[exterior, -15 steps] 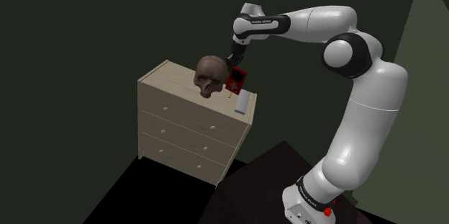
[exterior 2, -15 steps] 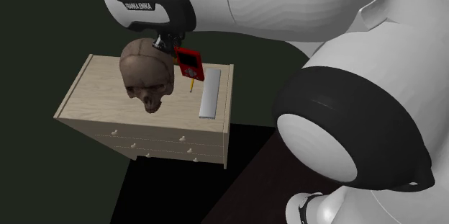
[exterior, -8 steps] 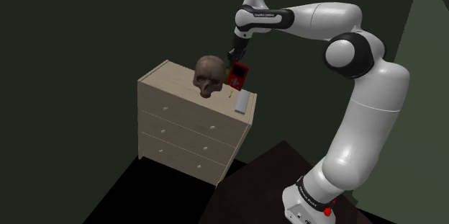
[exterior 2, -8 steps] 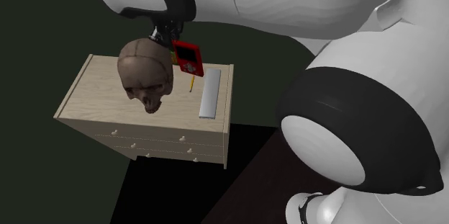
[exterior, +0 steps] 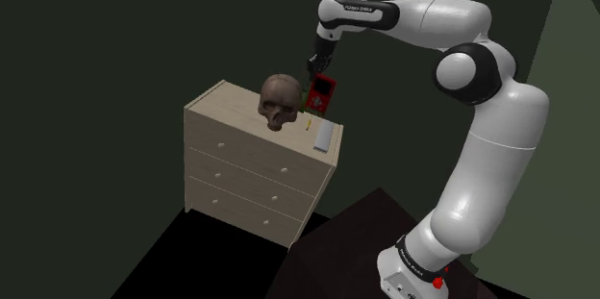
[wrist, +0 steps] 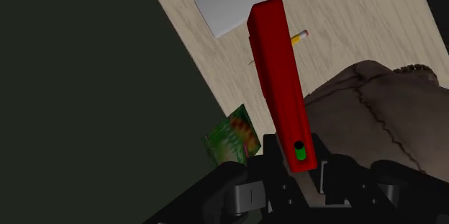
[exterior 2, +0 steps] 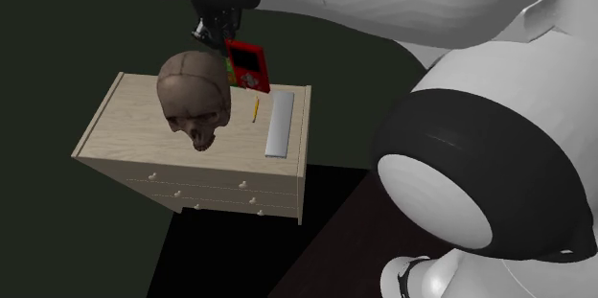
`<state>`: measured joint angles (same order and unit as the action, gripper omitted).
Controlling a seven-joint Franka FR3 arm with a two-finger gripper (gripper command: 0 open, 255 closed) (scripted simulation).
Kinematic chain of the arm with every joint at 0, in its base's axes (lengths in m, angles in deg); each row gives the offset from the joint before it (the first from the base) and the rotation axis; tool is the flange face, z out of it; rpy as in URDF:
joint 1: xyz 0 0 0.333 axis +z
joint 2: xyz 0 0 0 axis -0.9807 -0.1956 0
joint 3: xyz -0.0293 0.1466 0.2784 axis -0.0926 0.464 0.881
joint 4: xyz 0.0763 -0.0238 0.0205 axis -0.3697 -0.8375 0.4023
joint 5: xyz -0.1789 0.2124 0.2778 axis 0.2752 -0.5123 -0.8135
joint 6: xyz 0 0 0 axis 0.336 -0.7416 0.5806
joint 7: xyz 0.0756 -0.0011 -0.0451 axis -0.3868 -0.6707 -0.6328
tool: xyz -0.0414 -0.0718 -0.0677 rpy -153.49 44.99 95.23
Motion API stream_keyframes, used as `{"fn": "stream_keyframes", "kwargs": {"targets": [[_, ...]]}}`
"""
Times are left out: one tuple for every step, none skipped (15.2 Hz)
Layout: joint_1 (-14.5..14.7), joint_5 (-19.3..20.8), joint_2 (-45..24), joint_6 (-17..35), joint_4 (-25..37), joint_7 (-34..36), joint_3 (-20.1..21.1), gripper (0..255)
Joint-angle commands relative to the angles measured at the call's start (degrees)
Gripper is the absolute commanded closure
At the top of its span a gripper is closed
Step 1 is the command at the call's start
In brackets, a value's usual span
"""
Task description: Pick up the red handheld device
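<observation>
The jaws are gripping the red handheld device (exterior: 322, 92) by one end, so that its body is sticking out beyond them, as the wrist view (wrist: 280, 86) is showing plainly. The device is hanging in the air above the back part of the chest of drawers (exterior: 231, 143), clear of the pale top and just beside the brown skull (exterior 2: 195, 100), with the yellow pencil (exterior 2: 256, 108) and the flat pale slab (exterior 2: 280, 124) lying on the top below it. Judging from this, the grasp is already made and the lift is under way, so the task is nearing its end. The next move is calling for a steady clamp and a straight rise, since the device is being held by its end alone and could swing or slip, and the skull is standing close enough to be knocked by a sideways drift. As for writing, a short line of pale lettering is running along the black band of the wrist link (exterior: 351, 7), but it is too small to read. The device's face in the second exterior view (exterior 2: 249, 66) is showing small controls and no legible brand, and a green and orange patterned patch (wrist: 234, 136) is showing beside its gripped end, without readable words.
</observation>
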<state>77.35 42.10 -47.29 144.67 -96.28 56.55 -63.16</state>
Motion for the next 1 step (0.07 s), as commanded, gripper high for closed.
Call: {"fn": "stream_keyframes", "kwargs": {"targets": [[0.0, 0.0, 0.2, -0.3, 0.2, 0.0, 0.0, 255]]}}
